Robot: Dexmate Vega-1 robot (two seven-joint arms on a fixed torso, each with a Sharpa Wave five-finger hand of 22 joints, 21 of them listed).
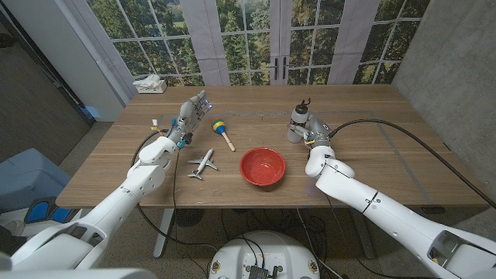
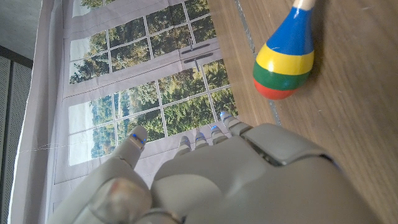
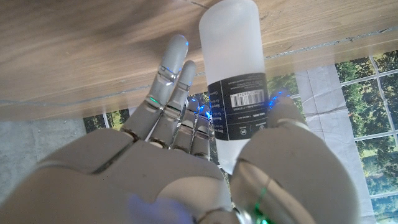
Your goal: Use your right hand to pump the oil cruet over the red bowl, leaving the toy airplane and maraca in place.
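Right hand (image 3: 186, 174) at the oil cruet (image 3: 235, 81): thumb on one side of the frosted bottle, fingers (image 3: 171, 74) stretched up along the other side; can't tell if the grip is closed or if the fingers touch it. Cruet stands upright on the wooden table (image 1: 372, 167) toward the far right, black pump top up, behind and right of the red bowl (image 1: 262, 167). Bowl inside looks bare. Toy airplane (image 1: 203, 164) just left of the bowl, maraca (image 1: 223, 132) behind it. Left hand (image 1: 190, 115) raised at far left near the maraca, fingers spread, holding nothing.
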